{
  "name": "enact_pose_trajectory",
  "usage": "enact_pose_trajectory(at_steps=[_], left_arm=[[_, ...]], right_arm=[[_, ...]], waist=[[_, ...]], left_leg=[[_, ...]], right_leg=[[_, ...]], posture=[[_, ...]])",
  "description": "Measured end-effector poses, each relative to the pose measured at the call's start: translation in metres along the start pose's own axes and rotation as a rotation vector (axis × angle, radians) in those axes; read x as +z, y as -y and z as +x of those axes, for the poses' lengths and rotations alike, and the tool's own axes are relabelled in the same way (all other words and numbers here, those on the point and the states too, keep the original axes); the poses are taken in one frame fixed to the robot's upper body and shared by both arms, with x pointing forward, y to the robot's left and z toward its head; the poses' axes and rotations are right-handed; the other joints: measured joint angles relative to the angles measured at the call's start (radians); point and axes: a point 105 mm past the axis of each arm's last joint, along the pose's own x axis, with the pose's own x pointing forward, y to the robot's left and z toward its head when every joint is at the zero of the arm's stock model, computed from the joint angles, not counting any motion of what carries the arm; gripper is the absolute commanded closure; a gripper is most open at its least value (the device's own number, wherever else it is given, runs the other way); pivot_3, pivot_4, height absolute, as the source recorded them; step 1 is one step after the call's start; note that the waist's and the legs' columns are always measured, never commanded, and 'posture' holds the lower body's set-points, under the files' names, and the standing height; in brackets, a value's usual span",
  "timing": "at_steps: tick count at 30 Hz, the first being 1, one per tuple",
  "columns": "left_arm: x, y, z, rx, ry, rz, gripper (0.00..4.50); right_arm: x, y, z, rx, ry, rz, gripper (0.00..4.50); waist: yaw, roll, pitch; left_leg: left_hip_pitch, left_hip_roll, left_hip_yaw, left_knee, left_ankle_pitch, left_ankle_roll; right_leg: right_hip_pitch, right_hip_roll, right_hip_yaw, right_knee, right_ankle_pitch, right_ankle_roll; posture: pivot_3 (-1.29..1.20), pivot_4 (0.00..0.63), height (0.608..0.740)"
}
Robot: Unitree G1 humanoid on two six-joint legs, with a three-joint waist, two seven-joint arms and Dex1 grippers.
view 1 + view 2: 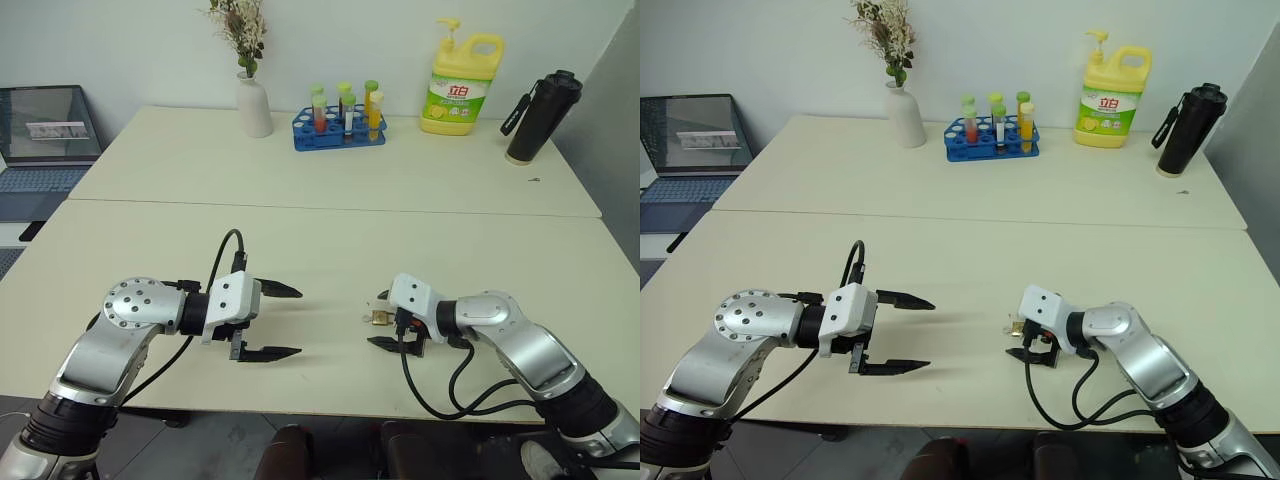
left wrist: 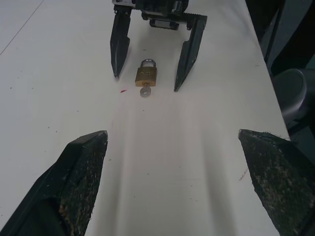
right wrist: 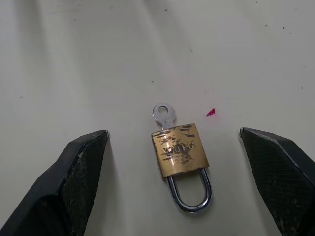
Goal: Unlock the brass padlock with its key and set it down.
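Padlock [image 3: 179, 150] flat near desk [image 1: 330, 160] front edge, key [image 3: 163, 115] inserted, between spread right gripper [image 2: 150, 81] fingers, not grasped. Left gripper [image 1: 268, 322] released, well apart. Approach step; next needs closing on brass body.

Head pair: two eyes side by side, high above the near table [image 1: 330, 240], facing forward and down; both take in the far wall.
Left wrist: low over the tabletop, looking slantwise down across it at the right gripper [image 2: 150, 64] and the brass padlock [image 2: 146, 74] between its fingers.
Right wrist: very near, looking steeply down on the same padlock.
Shared: the padlock; the table.
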Motion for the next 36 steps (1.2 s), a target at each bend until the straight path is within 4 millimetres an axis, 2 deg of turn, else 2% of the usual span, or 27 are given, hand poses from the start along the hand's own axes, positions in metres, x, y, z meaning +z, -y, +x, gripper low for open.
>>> enact_pose_trajectory(at_steps=[2,5,13,14,17,20,23,27,30,33,36], left_arm=[[0.000,0.000,0.000,0.001,-0.001,0.001,0.03],[0.000,0.000,0.000,0.002,-0.001,0.001,0.00],[0.000,0.001,0.004,-0.008,0.004,-0.003,0.00],[-0.001,0.002,0.005,-0.011,0.001,-0.003,0.00],[-0.002,0.000,0.005,-0.002,-0.007,0.002,0.00],[0.004,-0.009,0.010,0.042,0.027,-0.001,0.00],[0.001,-0.016,0.013,0.102,0.029,-0.050,0.00],[-0.002,-0.026,0.014,0.158,0.038,-0.124,0.00],[0.003,-0.033,0.014,0.179,0.075,-0.184,0.00],[0.012,-0.042,0.013,0.206,0.130,-0.243,0.00],[0.030,-0.055,0.019,0.210,0.219,-0.325,0.00]], right_arm=[[0.000,0.000,0.000,0.001,-0.004,0.005,0.00],[-0.001,0.000,0.000,0.009,-0.008,0.013,0.58],[-0.003,-0.003,0.000,0.031,-0.016,0.031,3.30],[-0.002,-0.003,0.000,0.031,-0.014,0.029,3.54],[-0.001,-0.002,0.000,0.023,-0.012,-0.012,3.57],[-0.001,0.006,-0.003,-0.035,-0.020,-0.151,3.57],[0.000,0.019,-0.008,-0.116,-0.028,-0.298,3.57],[0.014,0.032,-0.022,-0.224,0.016,-0.509,3.57],[0.023,0.041,-0.040,-0.349,0.025,-0.784,3.57],[0.034,0.047,-0.051,-0.453,0.068,-0.925,3.57],[0.043,0.048,-0.059,-0.545,0.130,-1.055,3.57]], waist=[[0.000,0.000,0.000],[0.000,0.000,0.000],[0.000,0.000,0.000],[0.000,0.000,0.000],[0.001,0.000,0.000],[0.002,0.000,0.000],[-0.001,0.000,0.000],[-0.001,0.000,0.000],[0.000,-0.001,0.000],[-0.001,-0.001,0.000],[0.001,-0.001,0.001]], left_leg=[[0.000,0.000,0.000,0.000,0.000,0.000],[0.000,0.000,0.000,0.000,0.000,0.000],[0.001,0.000,0.000,0.000,0.000,0.000],[0.001,0.000,0.000,0.001,0.000,0.000],[0.001,0.000,0.000,0.001,0.000,0.000],[0.001,-0.001,0.000,0.001,0.000,0.000],[0.001,-0.001,0.000,0.001,0.000,0.000],[0.000,0.000,0.000,0.001,0.000,0.000],[0.000,-0.001,0.001,0.001,0.000,0.000],[0.000,0.000,0.001,0.001,0.000,0.000],[0.000,-0.001,0.001,0.002,0.000,0.000]], right_leg=[[0.000,0.000,0.000,0.000,0.000,0.000],[0.000,0.000,0.000,0.001,0.000,0.000],[0.000,0.000,0.000,0.002,0.000,0.000],[0.000,0.000,0.000,0.003,0.000,0.000],[0.000,0.000,0.000,0.003,0.000,0.000],[0.000,0.000,0.000,0.003,0.000,0.000],[-0.001,0.000,0.000,0.004,0.000,0.000],[-0.002,0.000,0.000,0.005,0.000,0.000],[-0.002,0.000,0.000,0.005,0.000,0.000],[-0.001,0.000,0.001,0.005,0.000,0.000],[-0.001,0.000,0.001,0.006,0.000,0.000]], posture=[[0.00,0.150,0.740],[0.00,0.150,0.740],[0.00,0.150,0.740],[0.00,0.150,0.740],[0.00,0.150,0.740],[0.00,0.150,0.740],[0.00,0.150,0.740],[0.00,0.150,0.740],[0.00,0.150,0.740],[0.00,0.150,0.740],[0.00,0.150,0.740]])
